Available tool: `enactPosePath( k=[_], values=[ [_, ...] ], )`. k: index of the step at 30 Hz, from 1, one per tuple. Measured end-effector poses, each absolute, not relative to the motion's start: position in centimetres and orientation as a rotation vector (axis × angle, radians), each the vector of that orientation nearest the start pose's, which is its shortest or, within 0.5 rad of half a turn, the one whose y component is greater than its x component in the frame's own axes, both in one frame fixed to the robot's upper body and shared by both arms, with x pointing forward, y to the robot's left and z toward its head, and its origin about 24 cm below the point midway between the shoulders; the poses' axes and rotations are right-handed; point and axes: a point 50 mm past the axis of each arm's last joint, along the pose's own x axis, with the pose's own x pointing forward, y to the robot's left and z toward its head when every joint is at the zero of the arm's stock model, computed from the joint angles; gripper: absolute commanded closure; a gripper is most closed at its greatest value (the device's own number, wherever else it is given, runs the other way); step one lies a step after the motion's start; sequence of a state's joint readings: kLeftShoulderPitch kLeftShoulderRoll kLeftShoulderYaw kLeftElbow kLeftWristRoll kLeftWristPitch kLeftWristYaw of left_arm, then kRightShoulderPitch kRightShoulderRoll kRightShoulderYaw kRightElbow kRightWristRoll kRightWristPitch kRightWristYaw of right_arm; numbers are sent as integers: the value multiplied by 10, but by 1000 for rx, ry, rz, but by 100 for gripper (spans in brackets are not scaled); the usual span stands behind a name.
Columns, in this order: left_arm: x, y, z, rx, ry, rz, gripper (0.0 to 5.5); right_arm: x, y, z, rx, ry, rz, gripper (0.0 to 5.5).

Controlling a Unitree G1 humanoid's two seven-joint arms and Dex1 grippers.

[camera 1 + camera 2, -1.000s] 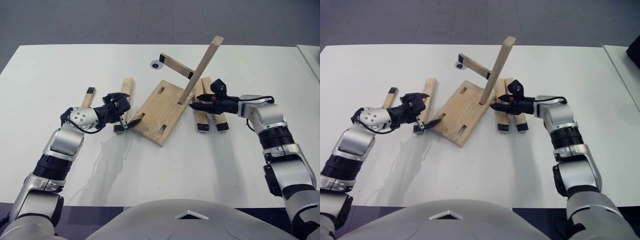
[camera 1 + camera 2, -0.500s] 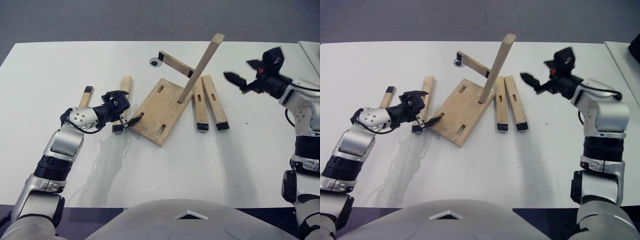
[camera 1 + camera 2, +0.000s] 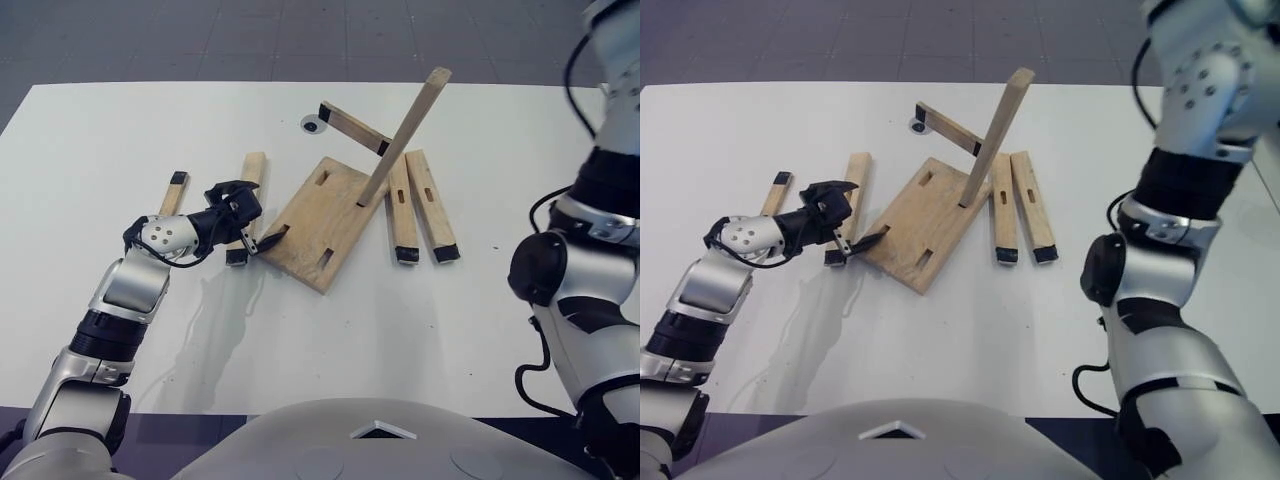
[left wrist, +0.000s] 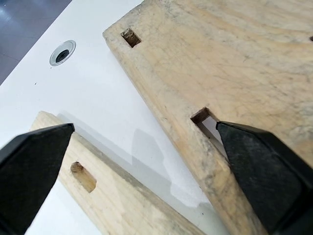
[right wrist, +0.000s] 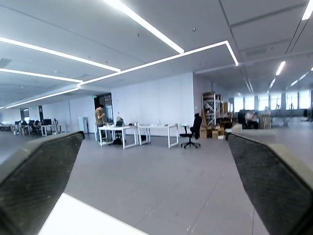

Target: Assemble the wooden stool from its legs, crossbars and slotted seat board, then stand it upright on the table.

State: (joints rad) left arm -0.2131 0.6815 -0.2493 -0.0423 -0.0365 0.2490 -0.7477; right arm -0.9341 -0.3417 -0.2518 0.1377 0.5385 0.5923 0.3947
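The slotted seat board [image 3: 322,222] lies flat mid-table. One wooden leg [image 3: 405,132] stands tilted in its far slot, with a crossbar [image 3: 352,128] sticking out toward the back. My left gripper [image 3: 254,220] is open at the board's left corner. In the left wrist view its right fingertip is at the board's edge slot [image 4: 201,116], the left one over the lying leg beside the board. Two more legs [image 3: 400,212] [image 3: 431,206] lie side by side right of the board. My right arm [image 3: 600,170] is lifted high at the table's right. My right gripper [image 5: 155,138] is open, facing the room.
A leg [image 3: 248,190] and a short crossbar [image 3: 176,193] lie left of the board, close to my left gripper. A round cable hole [image 3: 314,124] sits behind the board. The white table [image 3: 420,330] has bare room in front and at the right.
My right gripper has lifted off the two lying legs and swung up and out to the right, above the head views. The left arm and the wooden parts have stayed put.
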Motion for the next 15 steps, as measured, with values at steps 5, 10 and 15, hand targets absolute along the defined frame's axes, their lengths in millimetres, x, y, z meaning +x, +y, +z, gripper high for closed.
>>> enactPosePath(
  k=[5,10,15],
  values=[
    [268,190,74,633,330,-872,10,357,-152,215,197,-89,571,11],
    [267,192,72,633,337,-861,10,348,-148,212,92,-98,584,11],
    [266,193,72,634,338,-862,10,347,-153,222,202,-100,553,11]
  ],
)
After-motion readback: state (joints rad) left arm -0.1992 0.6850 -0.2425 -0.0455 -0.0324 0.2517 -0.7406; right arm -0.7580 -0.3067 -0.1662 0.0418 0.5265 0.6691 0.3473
